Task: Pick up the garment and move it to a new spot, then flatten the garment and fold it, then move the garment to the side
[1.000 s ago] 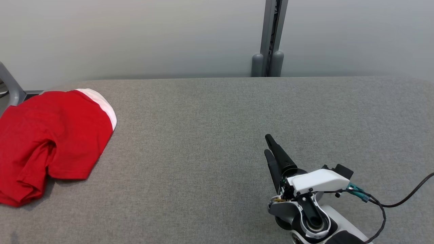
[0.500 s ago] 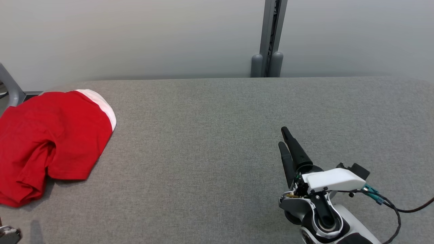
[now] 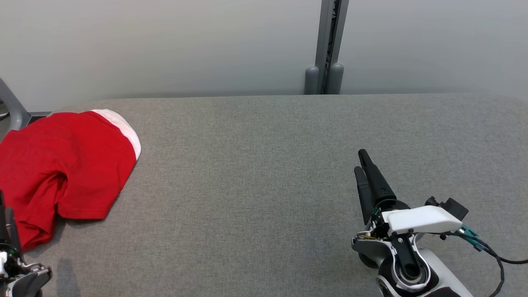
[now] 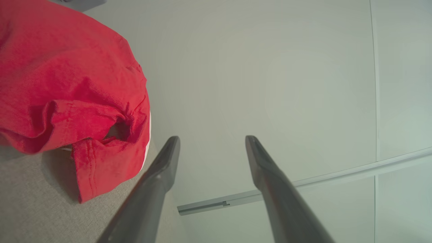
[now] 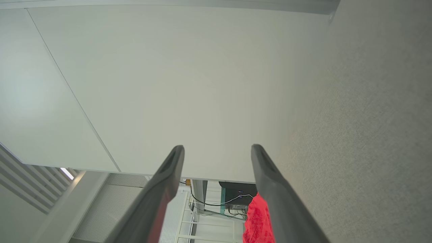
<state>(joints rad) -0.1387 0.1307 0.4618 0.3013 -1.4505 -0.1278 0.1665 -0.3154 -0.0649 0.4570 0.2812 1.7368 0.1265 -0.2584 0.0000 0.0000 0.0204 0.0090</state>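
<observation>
The garment (image 3: 62, 169) is red with a white band (image 3: 126, 130) and lies crumpled at the left end of the grey table (image 3: 247, 165). My left gripper (image 3: 6, 206) rises at the lower left corner, right by the garment's near edge. In the left wrist view its fingers (image 4: 212, 138) stand open and empty, with the garment (image 4: 60, 77) to their left. My right gripper (image 3: 362, 161) is open over bare table at the lower right, far from the garment. The right wrist view shows its gap (image 5: 217, 146) empty and the garment (image 5: 258, 219) small in the distance.
A grey post (image 3: 328, 45) stands behind the table's far edge against a pale wall. A grey metal bar (image 3: 12, 107) shows past the table's left end. A black cable (image 3: 495, 255) trails from my right wrist.
My right gripper has moved to the right and a little farther from me, still open. My left gripper has come up into the lower left corner beside the garment. The garment has not moved.
</observation>
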